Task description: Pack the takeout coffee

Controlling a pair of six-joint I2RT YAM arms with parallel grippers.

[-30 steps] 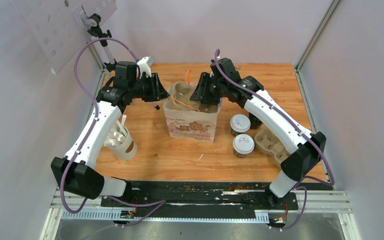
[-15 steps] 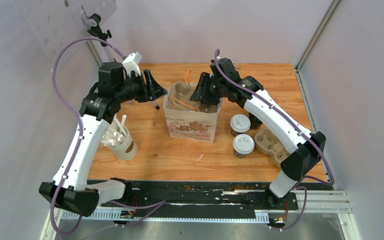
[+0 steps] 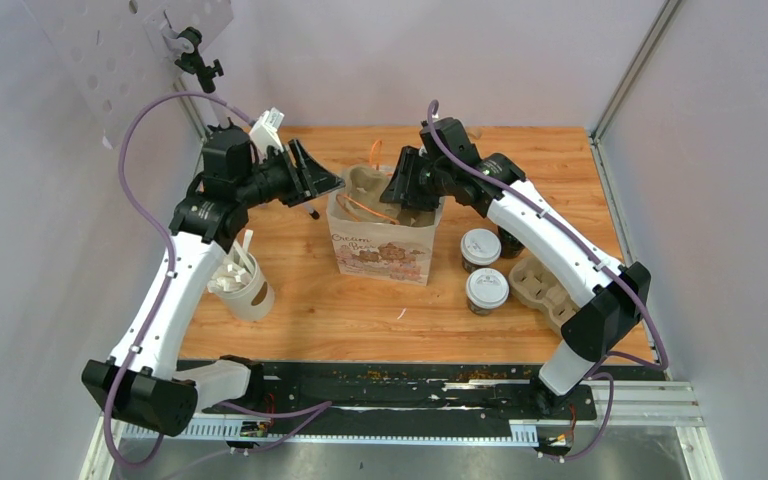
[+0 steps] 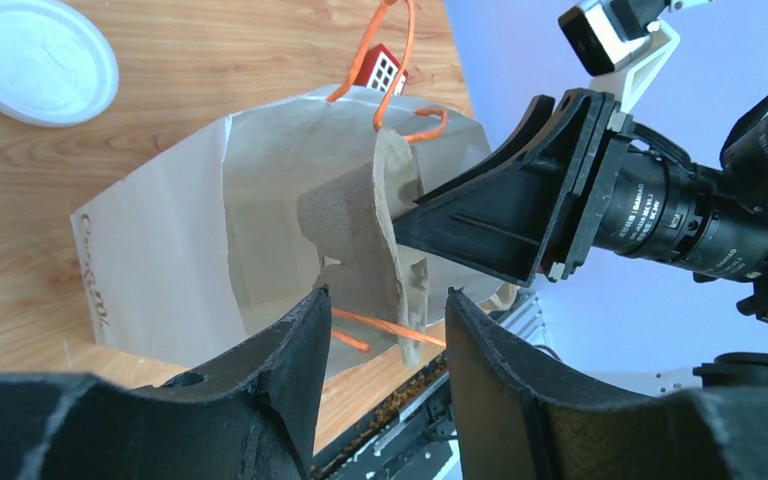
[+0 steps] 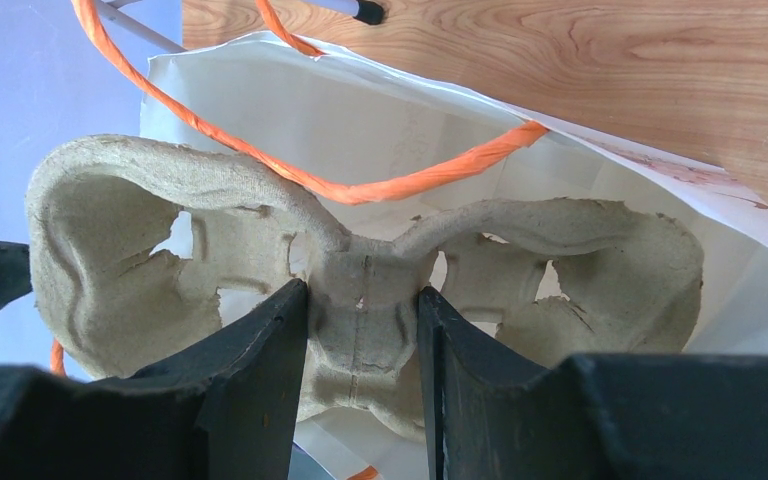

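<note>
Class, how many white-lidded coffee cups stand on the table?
2. Both stand right of the paper bag: the far cup, the near cup. The right arm may hide another.

Grey moulded-pulp cup carrier (image 3: 368, 186) sits in the white paper bag (image 3: 380, 252) mouth; two brown lidded paper cups (image 3: 480, 247) (image 3: 486, 290) stand right of the bag, pale lidless paper cup (image 3: 247, 292) left.

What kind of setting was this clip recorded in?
Probably a robot lab test cell, not a café: pale panels on aluminium framing enclose a wooden tabletop, where a paper bag, lidded cups and a pulp cup carrier sit as props.
</note>
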